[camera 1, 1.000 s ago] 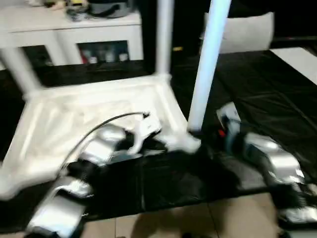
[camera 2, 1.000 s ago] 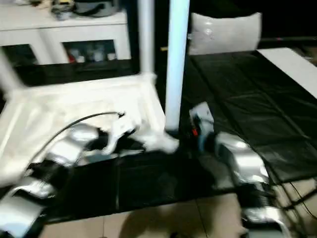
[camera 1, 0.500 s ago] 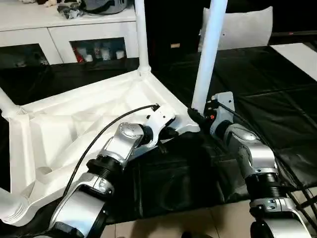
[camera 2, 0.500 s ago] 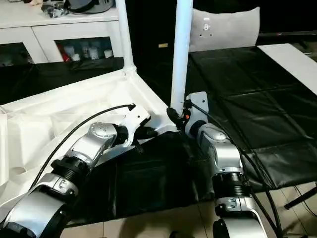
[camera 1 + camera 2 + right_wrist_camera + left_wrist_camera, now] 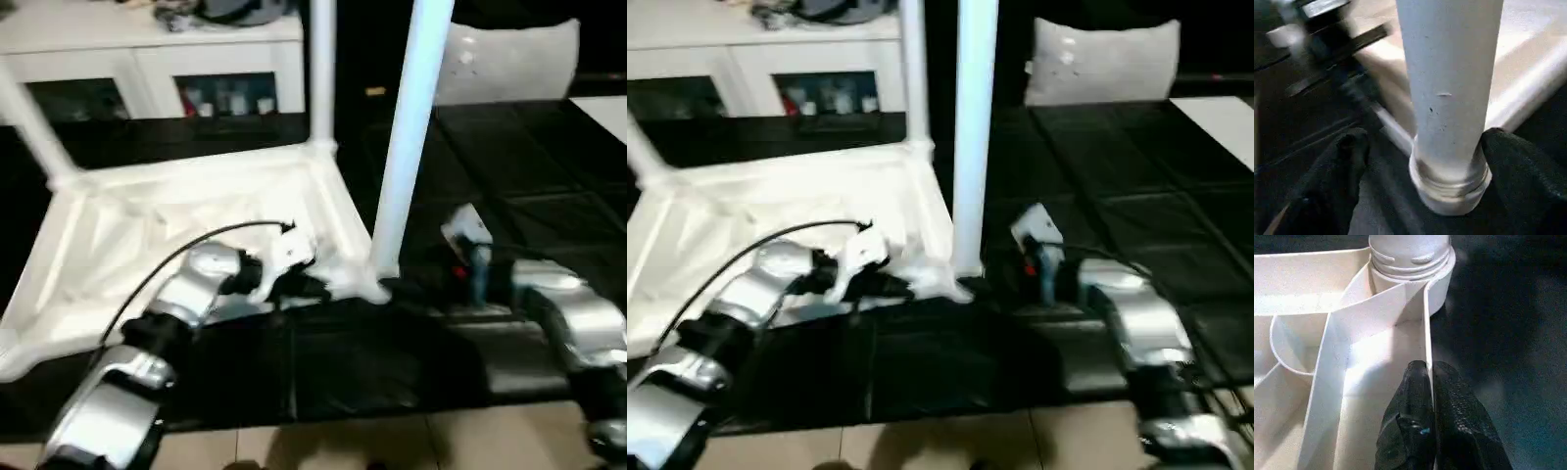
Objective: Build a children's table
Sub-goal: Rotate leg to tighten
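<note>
head views: children's table point(image 5: 186, 225) is lying upside down on the black-covered counter point(image 5: 549, 196), ribbed underside facing up, three white legs visible and standing up from corner sockets.
near leg: leg point(image 5: 407, 147) is rising from the corner socket point(image 5: 377, 286) at the table's front right corner, closest to both arms.
far legs: second leg point(image 5: 321, 69) is standing at the back right corner; third leg point(image 5: 34, 127) is leaning out from the back left corner.
left arm: silver forearm is reaching in from the lower left, left claw point(image 5: 312, 286) is sitting at the table's front rim, just beside the near socket.
right arm: right claw point(image 5: 407, 291) is sitting low at the base of the near leg, forearm coming in from the right.
background: white cabinet point(image 5: 147, 49) is standing behind the counter, grey cushion point(image 5: 509, 64) beyond the right side.
left wrist view: left claw's black fingers point(image 5: 1415, 426) are pressing together, pinching the thin upright rim wall point(image 5: 1427, 338) of the tabletop; the threaded leg base in its socket point(image 5: 1410, 259) is sitting just ahead.
left claw state: clenched, grasping the table's rim wall.
right wrist view: black fingers point(image 5: 1332, 186) are standing wide on either side of the leg point(image 5: 1449, 78); one looks apart from it, contact of the other is unclear; threaded base point(image 5: 1449, 188) is seated at the socket.
right claw state: released, spread around the leg.
</note>
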